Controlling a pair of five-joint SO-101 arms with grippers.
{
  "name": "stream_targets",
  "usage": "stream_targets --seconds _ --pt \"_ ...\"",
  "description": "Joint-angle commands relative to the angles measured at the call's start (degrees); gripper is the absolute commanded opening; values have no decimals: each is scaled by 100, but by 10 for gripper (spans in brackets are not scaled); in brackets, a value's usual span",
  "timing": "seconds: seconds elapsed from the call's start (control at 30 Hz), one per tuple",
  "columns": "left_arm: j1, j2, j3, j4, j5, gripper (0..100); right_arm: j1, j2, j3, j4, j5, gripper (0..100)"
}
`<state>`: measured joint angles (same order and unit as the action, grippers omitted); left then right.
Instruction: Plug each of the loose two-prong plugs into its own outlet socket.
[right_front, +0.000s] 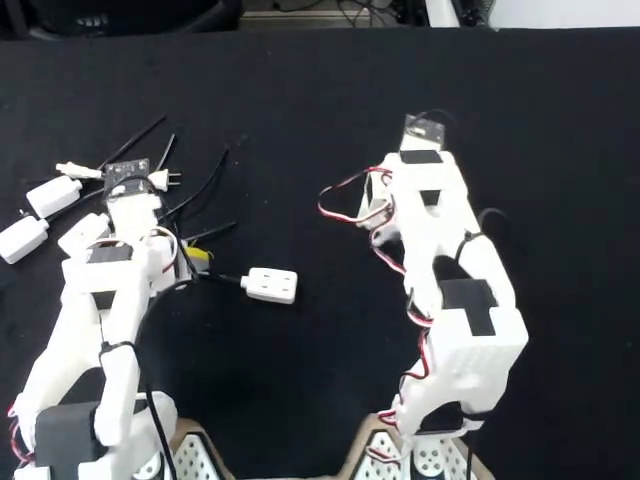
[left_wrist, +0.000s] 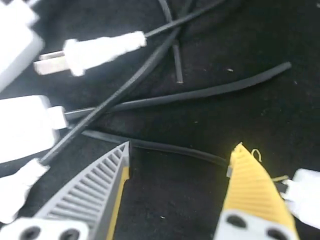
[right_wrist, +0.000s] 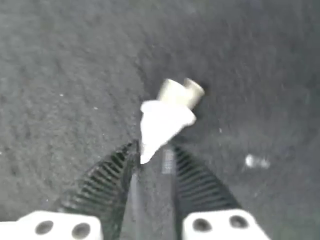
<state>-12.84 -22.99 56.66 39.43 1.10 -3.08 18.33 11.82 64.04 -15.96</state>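
Plug (right_wrist: 165, 120), white with its two prongs pointing away from the wrist, is at the fingertips of the right end effector (right_wrist: 152, 150), whose fingers are closing on its tapered rear. In the high view that end effector sits over the far middle of the black surface (right_front: 300, 100), short of the far edge, with bare cloth on every side.

The left end effector (left_wrist: 180, 150) is spread wide, its grey and yellow fingers well apart and grasping nothing. It hangs above a black cord (left_wrist: 170, 147) that runs across between the tips.

Just beyond lies a second plug (left_wrist: 100, 49), white, on its side, prongs bare, among a tangle of such cords on the surface's left side, near white outlet blocks (right_front: 52, 195).

A lone outlet socket (right_front: 270, 285) lies between the two arms, apart from the cluster, with open cloth around it.
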Motion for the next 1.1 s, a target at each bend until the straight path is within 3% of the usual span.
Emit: stream_targets --seconds 0.0,0.13,0.4,0.5,0.67,1.07 --pt "-163 -202 -31 -88 88 317 79 -66 -330 -193 510 11" --pt "-163 -202 -31 -88 88 317 70 -338 -690 281 1099 11" --pt "-154 -202 40 -97 88 317 -53 -541 -998 941 3604 15" --pt "-163 -202 22 -97 88 317 0 -330 -1033 905 3402 47" --pt "-163 -202 40 -97 88 317 -123 207 -1253 721 2048 236" --pt "-163 -202 22 -97 62 317 -246 1490 -2369 615 1855 221"
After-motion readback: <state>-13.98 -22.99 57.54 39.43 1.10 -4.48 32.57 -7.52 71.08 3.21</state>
